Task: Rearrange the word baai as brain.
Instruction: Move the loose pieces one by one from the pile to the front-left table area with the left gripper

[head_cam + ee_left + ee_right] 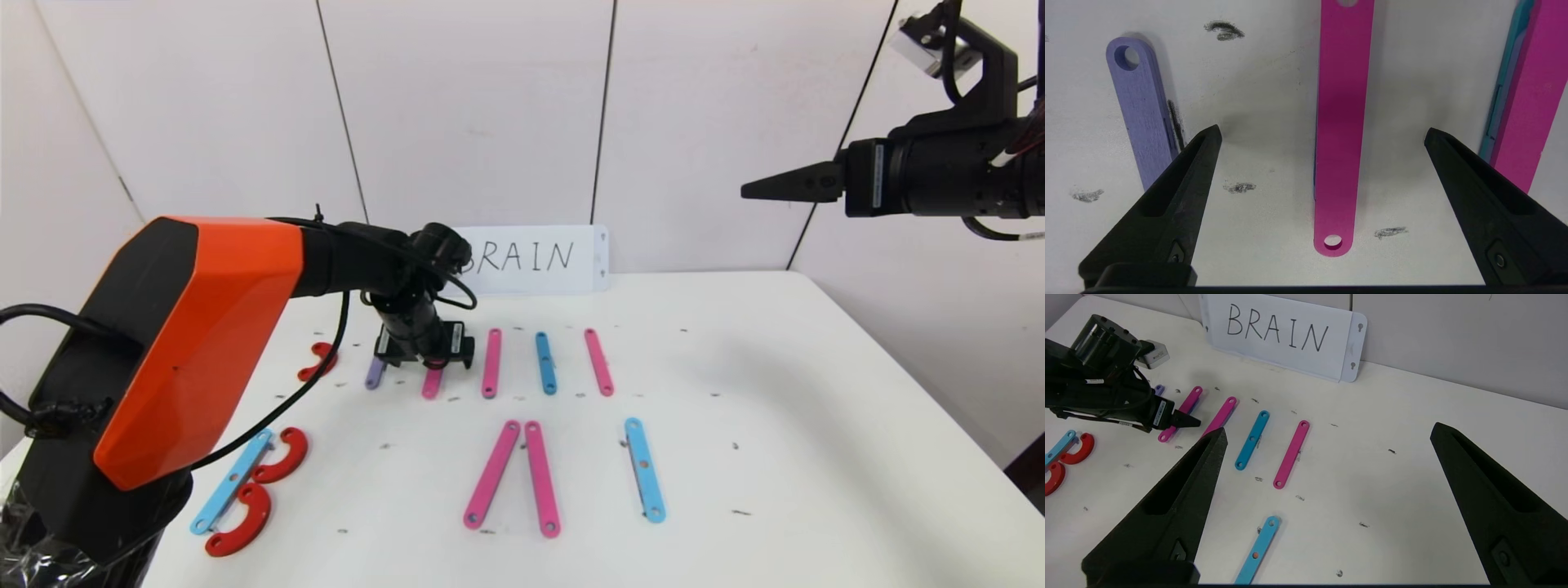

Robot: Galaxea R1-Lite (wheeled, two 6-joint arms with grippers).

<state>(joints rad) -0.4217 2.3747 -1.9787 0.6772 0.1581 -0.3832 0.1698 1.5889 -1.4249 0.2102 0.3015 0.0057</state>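
The left gripper (1323, 134) hangs low over the far-left part of the table (816, 425), jaws spread wide and straddling a pink bar (1341, 122), with nothing pinched. That looks like a line-up for a grab: the bar runs right down the middle of the gap, and a purple bar (1143, 114) lies just beside one finger, close enough to get nudged.

The letter pieces are scattered in two rows. In the far row, right of the gripper, lie another pink bar (491, 363), a blue bar (545, 363) and a third pink bar (598, 362), apart and roughly parallel, like stock waiting to be used. Nearer, two pink bars (514, 474) meet at their far ends like an A without a crossbar, and a lone blue bar (644, 469) stands as the I. At the near left, a blue bar with two red curves (249, 490) makes the B.

The white card (535, 258) reading BRAIN leans against the far wall, presumably as the model.

The right gripper (788, 184) is held high on the right, well clear of the table, jaws spread and empty, seemingly parked.
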